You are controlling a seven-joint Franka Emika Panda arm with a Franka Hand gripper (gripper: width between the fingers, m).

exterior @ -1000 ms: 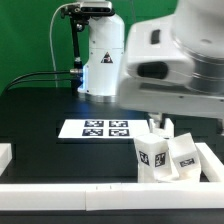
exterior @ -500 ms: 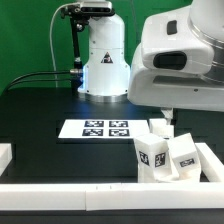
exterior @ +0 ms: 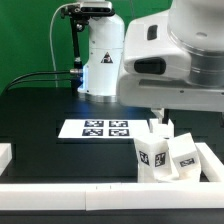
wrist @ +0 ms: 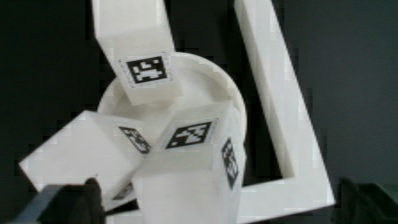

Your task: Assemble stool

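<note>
Finding: the fingers stand released at full spread and grasp nothing. In the wrist view both dark tips show, with a tagged stool leg lying between them; no contact is visible, and how far beneath them it lies cannot be told. The stool is unassembled and its parts are heaped together. The round seat lies just beyond that leg, a second leg leans on the heap outside one finger, and a third leg runs away from the far side of the seat. A white border rail passes just beside the heap, on the side of the other finger. In the exterior view the heap sits on the black tabletop in the corner of the rails, directly under the arm. The marker board lies well apart from the fingers, toward the exterior view's left. Assessment: the step in hand appears to be the approach to lift a first part from the pile. Recommendation: take the leg that lies uppermost and centred between the fingers. Turn the wrist so both pads meet its flat sides squarely, then descend straight down. Confirm the rail-side finger clears the rail and the other clears the leaning leg before closing. Close only once both pads are level with the sides. Lift vertically and slowly, since the parts touch one another and a neighbour is likely to drag or topple.
</note>
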